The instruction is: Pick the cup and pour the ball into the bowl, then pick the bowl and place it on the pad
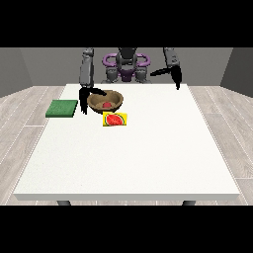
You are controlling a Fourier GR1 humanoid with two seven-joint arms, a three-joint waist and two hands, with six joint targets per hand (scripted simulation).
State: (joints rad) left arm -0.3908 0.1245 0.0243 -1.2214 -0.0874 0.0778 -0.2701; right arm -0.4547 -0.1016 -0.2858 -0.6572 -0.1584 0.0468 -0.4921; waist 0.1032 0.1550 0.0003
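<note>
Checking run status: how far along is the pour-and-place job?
Done: a red ball already lies in the brown bowl. In hand: the robot hand at the view's left is at the bowl's rim, fingers on both sides of it. Left: the bowl is not on the green pad beside it. The cup lies on its side in front of the bowl.

White table (pixel 148 158): brown bowl (pixel 114 98), green pad (pixel 62 108), watermelon cup (pixel 115 119).

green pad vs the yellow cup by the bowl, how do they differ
The green pad is plain dark green; the yellow cup bears a watermelon picture. The pad is larger and looks thinner than the cup. The pad lies at the table's left edge, apart from the bowl; the cup sits just in front of the bowl. The pad lies flat; the cup lies on its side.
</note>
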